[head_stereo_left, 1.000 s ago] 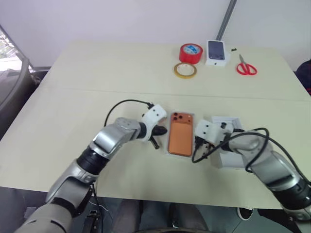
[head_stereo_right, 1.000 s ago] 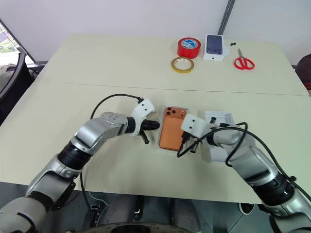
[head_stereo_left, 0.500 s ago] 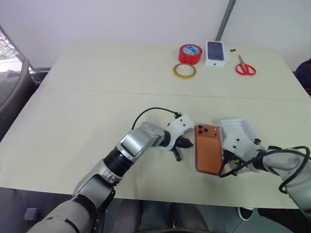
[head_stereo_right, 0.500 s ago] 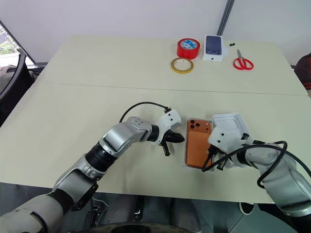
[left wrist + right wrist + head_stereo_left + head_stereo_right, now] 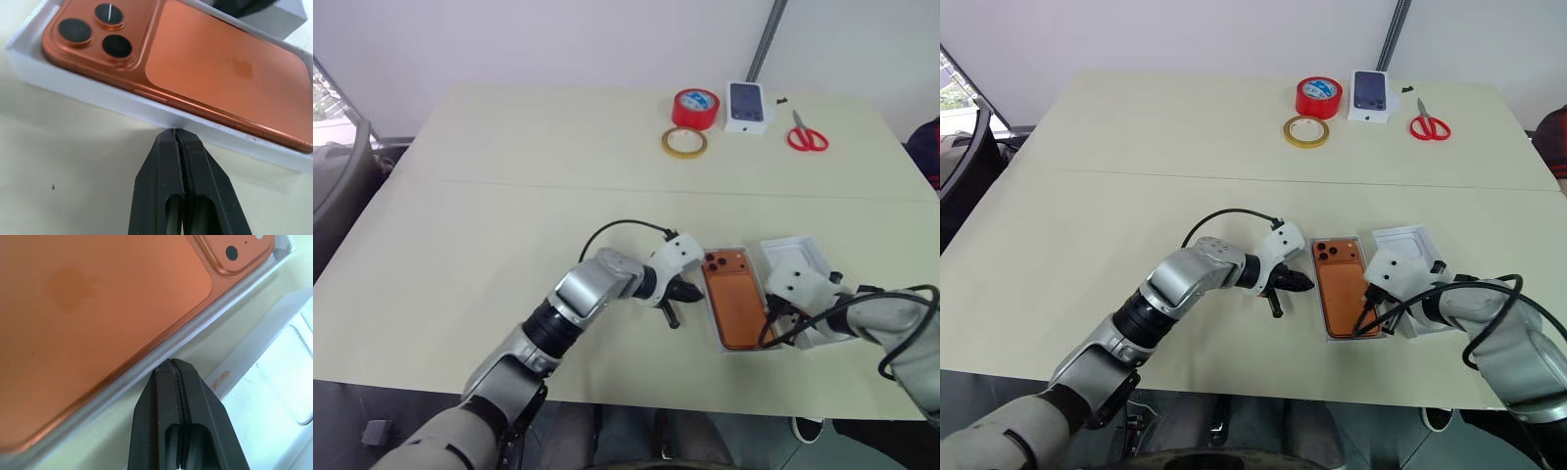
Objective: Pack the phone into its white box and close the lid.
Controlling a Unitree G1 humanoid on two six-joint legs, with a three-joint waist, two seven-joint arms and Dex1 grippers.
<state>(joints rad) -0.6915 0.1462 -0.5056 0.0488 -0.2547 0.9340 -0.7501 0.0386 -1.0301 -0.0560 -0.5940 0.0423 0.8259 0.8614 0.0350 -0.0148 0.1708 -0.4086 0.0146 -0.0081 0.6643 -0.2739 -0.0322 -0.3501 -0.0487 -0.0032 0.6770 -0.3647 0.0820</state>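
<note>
From the head, the slim orange phone [image 5: 736, 305] lies camera-side up inside the shallow white cardboard box [image 5: 1331, 334], between the 2 grippers.

Left wrist: the left gripper [image 5: 175, 133], clenched empty, touches the box wall.

Right wrist: the right gripper [image 5: 171, 363], clenched empty, meets the opposite wall.

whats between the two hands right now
The phone lying in its white box, with the left hand and the right hand at opposite long sides, as the eye views show.
</note>
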